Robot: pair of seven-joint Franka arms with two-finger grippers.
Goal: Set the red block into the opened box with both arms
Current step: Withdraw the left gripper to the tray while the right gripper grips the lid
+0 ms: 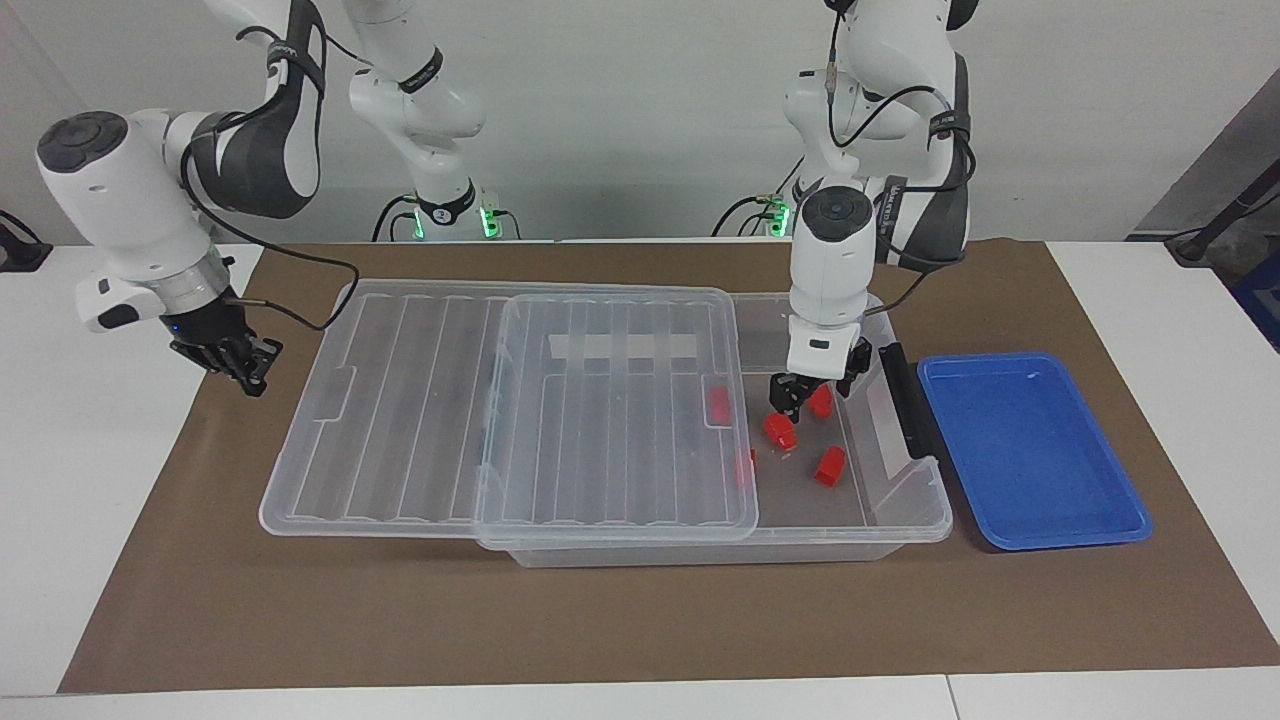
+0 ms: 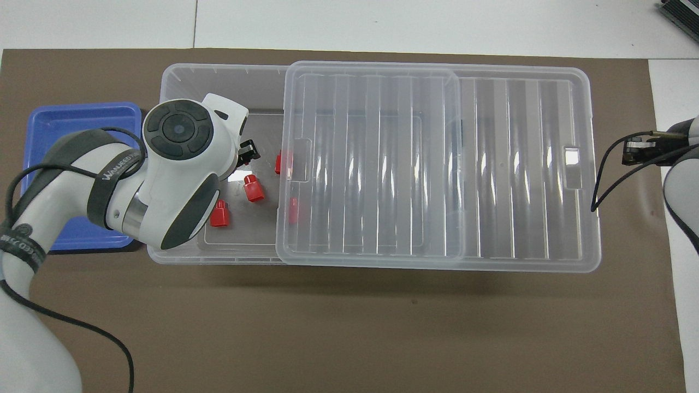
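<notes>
With the lid (image 1: 505, 400) slid aside, red blocks lie in the box (image 1: 905, 500) beneath the left gripper (image 1: 808, 390), jaws spread; the right gripper (image 1: 238, 362), jaws pressed together, waits over the bench's end.

My box (image 1: 905, 515) sits mid-table, its lid (image 1: 420, 400) slid toward my right arm's end. Blocks (image 1: 780, 431) lie in the uncovered part. The tray (image 1: 1040, 530) lies just beside the box, at my left arm's end.

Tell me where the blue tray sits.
The blue tray lies on the brown mat at the left arm's end of the table, beside the box's black-barred short end.
</notes>
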